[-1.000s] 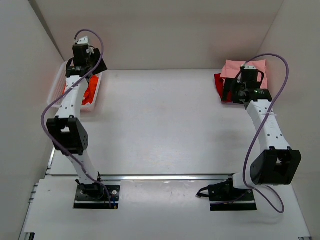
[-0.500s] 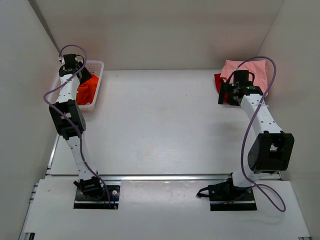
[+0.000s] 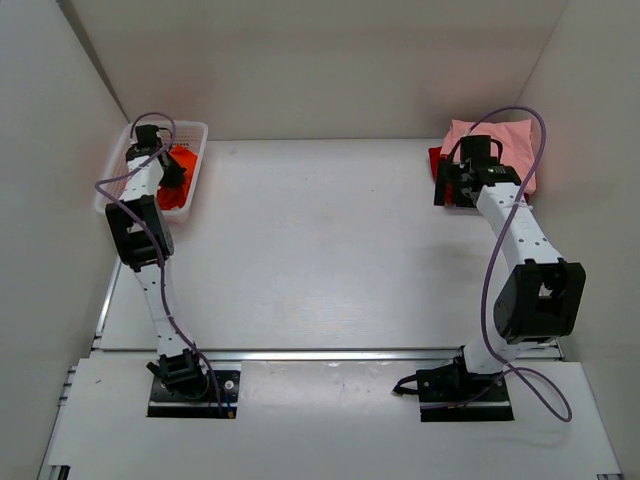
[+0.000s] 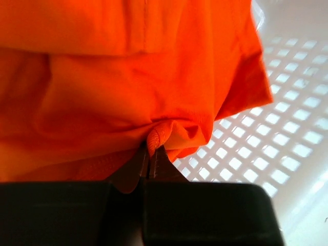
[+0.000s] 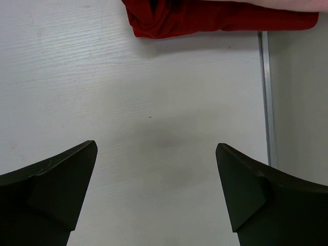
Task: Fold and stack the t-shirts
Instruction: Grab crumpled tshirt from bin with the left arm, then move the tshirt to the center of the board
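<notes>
Inside the white mesh basket (image 4: 287,133) at the table's (image 3: 320,240) far-left corner, the left gripper (image 4: 152,154) is clamped on a fold of the orange t-shirt (image 4: 102,92). At far right, the right gripper (image 5: 156,145) stands wide over bare table, near the dark red t-shirt (image 5: 205,20), which lies against the pink t-shirt (image 3: 505,140).

Bright, even overhead light in top view, only faint soft shadows on white table (image 3: 320,250). Left wrist view shot very close: orange t-shirt (image 4: 102,92) oversaturated and slightly soft, mesh basket (image 4: 287,128) blown out near white at right. Right wrist view sharp on tabletop, fingers (image 5: 46,195) of right gripper (image 5: 156,147) dark and underexposed, soft shadow below dark red t-shirt (image 5: 205,20).
</notes>
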Robot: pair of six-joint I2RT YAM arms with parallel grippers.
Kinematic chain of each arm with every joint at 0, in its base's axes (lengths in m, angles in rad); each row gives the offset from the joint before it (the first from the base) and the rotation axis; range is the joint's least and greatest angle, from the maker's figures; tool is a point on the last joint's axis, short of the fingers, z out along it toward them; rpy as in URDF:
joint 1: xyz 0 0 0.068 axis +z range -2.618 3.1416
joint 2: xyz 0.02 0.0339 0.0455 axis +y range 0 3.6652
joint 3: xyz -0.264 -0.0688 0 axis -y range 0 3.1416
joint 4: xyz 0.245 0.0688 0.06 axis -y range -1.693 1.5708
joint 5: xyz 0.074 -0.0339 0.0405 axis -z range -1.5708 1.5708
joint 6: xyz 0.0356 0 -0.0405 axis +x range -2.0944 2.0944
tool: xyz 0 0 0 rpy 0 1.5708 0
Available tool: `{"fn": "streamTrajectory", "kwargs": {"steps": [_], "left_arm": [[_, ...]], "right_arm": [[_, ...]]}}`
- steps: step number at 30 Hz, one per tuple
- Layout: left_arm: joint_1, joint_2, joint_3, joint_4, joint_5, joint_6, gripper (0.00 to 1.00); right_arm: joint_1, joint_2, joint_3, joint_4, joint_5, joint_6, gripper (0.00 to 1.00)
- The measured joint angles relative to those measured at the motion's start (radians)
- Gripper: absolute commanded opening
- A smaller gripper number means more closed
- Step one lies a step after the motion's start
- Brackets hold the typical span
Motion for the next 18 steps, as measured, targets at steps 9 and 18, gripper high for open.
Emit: {"fn": "streamTrajectory", "kwargs": {"steps": [9,18], "left_arm": [[-0.120,-0.307,0.053,0.062,0.070,0.028,0.00],[-0.481,-0.883,0.040,0.245,0.240,0.028,0.00]], "right_arm": [[0.045,-0.002,0.084,-0.035,0.010,0.026,0.99],[0.051,-0.092,0.079,-0.064,-0.035,0.058,0.99]]}}
